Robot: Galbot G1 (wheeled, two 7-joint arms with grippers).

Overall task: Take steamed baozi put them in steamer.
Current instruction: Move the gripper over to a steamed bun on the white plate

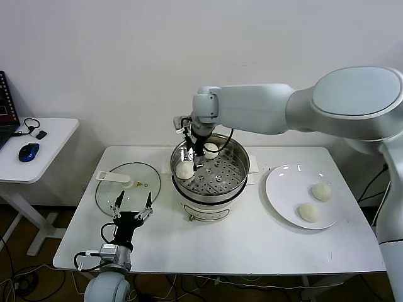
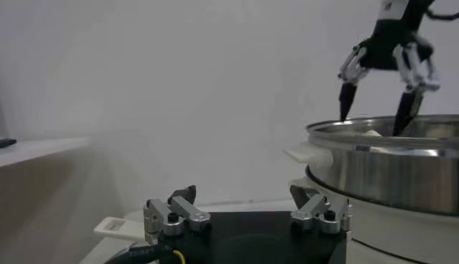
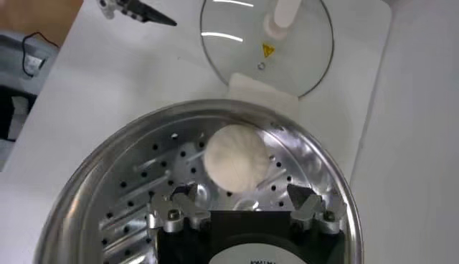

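From the head camera, the right gripper [image 1: 192,158] hangs over the steamer [image 1: 234,186], fingers spread wide with nothing between them. Just below and to its left a baozi [image 1: 184,170] sits on the perforated tray; a second baozi [image 1: 211,150] lies just behind the gripper by the far wall. Well off to its right, a white plate [image 1: 281,187] carries two more buns [image 1: 322,191], [image 1: 308,212]. To its left the glass lid [image 1: 118,200] lies flat on the table [image 1: 252,242], and the left gripper [image 1: 131,207] hovers open and empty at the lid's near edge. Farther left, a side table holds a blue mouse [image 1: 28,151].

Left wrist camera: its own open fingers sit low, and the right gripper [image 2: 378,106] dips its splayed tips inside the steamer's rim [image 2: 387,147], holding nothing.

Right wrist camera: looking straight down, one bun [image 3: 236,158] lies on the tray just ahead of the parted fingertips, untouched. Beyond the steamer wall [image 3: 93,176] sits the lid [image 3: 244,39].
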